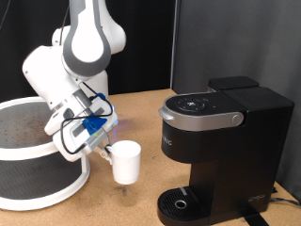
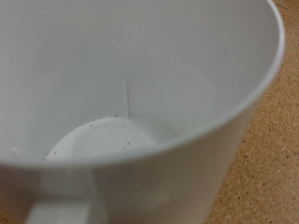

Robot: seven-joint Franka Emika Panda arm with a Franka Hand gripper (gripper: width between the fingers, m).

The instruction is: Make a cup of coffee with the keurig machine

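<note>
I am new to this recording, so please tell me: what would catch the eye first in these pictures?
The white cup stands out first, lifted above the wooden table at the arm's tool, left of the black keurig machine in the exterior view. The wrist view is filled by the cup's empty inside. A white round basket sits at the exterior view's left.

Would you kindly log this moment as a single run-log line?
gripper: at cup handle | cup: empty, beside keurig machine | drip base: bare

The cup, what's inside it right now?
The wrist view looks straight into the cup: bare white walls and a pale bottom with tiny dark specks, no visible liquid or pod. The near rim covers part of the bottom. In the exterior view the gripper is at its handle.
</note>
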